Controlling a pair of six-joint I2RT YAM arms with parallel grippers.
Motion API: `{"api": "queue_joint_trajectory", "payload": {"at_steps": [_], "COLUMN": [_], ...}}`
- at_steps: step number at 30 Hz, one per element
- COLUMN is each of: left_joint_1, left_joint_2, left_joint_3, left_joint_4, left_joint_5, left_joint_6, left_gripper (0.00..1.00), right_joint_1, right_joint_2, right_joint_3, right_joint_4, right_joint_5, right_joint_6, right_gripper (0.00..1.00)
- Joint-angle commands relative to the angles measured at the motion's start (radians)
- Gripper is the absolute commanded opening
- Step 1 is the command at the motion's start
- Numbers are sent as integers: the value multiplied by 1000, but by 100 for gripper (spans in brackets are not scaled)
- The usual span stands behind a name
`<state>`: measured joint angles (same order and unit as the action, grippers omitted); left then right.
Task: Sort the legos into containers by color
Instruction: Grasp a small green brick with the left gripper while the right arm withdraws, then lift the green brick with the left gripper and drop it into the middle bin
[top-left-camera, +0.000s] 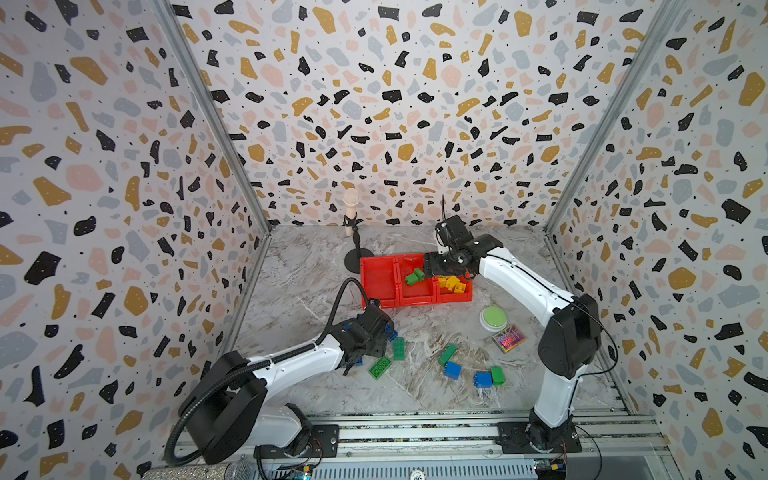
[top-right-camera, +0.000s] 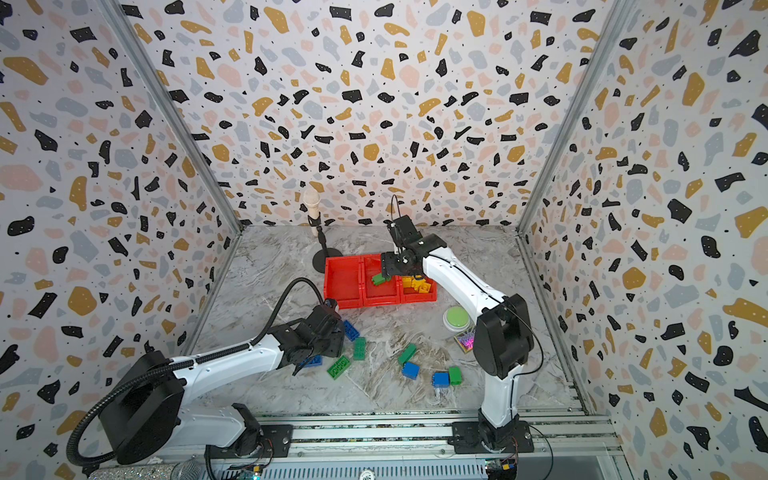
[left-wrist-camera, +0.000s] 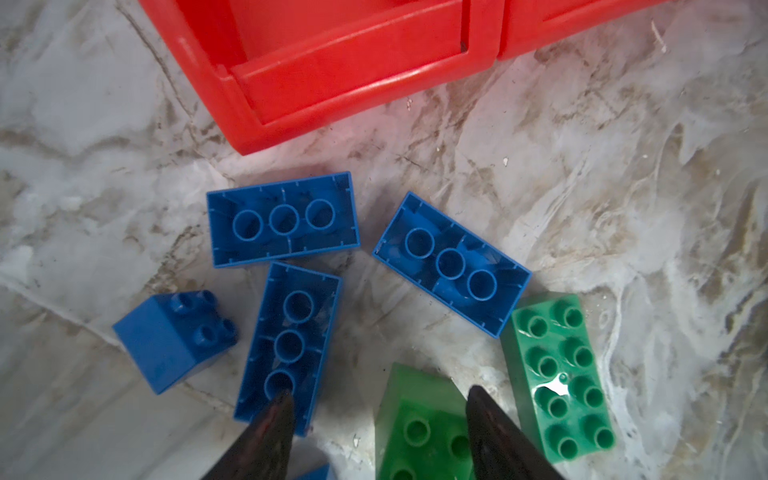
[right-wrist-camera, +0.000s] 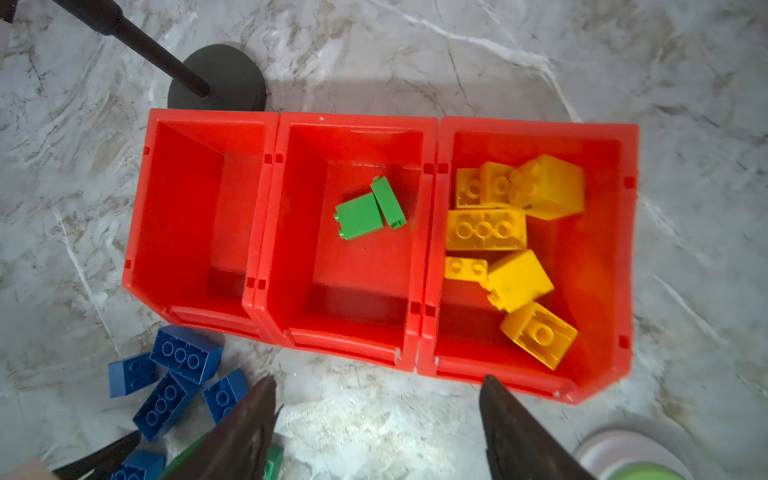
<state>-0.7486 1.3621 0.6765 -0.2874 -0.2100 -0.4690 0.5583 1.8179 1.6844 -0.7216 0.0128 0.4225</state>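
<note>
Now my left pincer (left-wrist-camera: 384, 399), spread and empty, hangs between a blue lego (left-wrist-camera: 291, 332) and a green lego (left-wrist-camera: 419, 424) — closing could snag both.

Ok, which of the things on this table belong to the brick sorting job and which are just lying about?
Part of the job: blue bricks, green bricks, yellow bricks, red bins.
Just lying about: green button, shiny card, microphone stand.
</note>
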Motion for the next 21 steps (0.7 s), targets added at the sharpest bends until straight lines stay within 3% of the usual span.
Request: {"api": "queue_joint_trajectory", "payload": {"at_steps": [1,9,19,21], "left_joint_1": [-7,-19,-31,-31], "left_joint_2": [31,94,97,92], "left_joint_3": [2,1,-10,-13], "left_joint_4": [43,64,22,21], "left_joint_5": [51,86,69,65], "left_joint_6": [46,55,0,-9], "left_gripper": [65,64,51,44], "right_joint_1": [-25,-73,-158,-177], "right_joint_2": [-82,-224,-354,-370], "right_joint_3": [-61,-223,-321,-342], "right_joint_4": [2,11,-2,5], "right_joint_5": [12,18,24,14], "right_joint_6": [19,33,24,23], "right_gripper": [78,78,78,77]}}
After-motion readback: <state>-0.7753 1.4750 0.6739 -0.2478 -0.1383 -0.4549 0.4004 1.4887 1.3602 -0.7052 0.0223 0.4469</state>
